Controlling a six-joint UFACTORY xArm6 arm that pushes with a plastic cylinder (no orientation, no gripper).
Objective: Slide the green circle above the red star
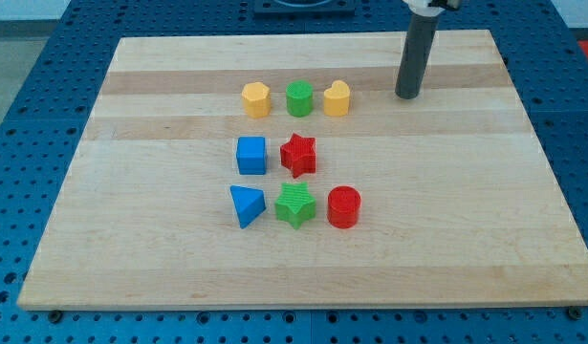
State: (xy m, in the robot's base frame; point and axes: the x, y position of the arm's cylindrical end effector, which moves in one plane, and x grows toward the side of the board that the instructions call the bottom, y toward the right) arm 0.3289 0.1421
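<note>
The green circle [299,98] stands in the upper row, between a yellow hexagon [256,98] on its left and a yellow block [337,97] on its right. The red star [298,155] lies right below the green circle, in the middle row. My tip [407,96] rests on the board to the right of the yellow block, well apart from every block.
A blue cube [251,155] sits left of the red star. The bottom row holds a blue triangle [246,205], a green star [295,204] and a red circle [343,206]. The wooden board [131,239] lies on a blue perforated table.
</note>
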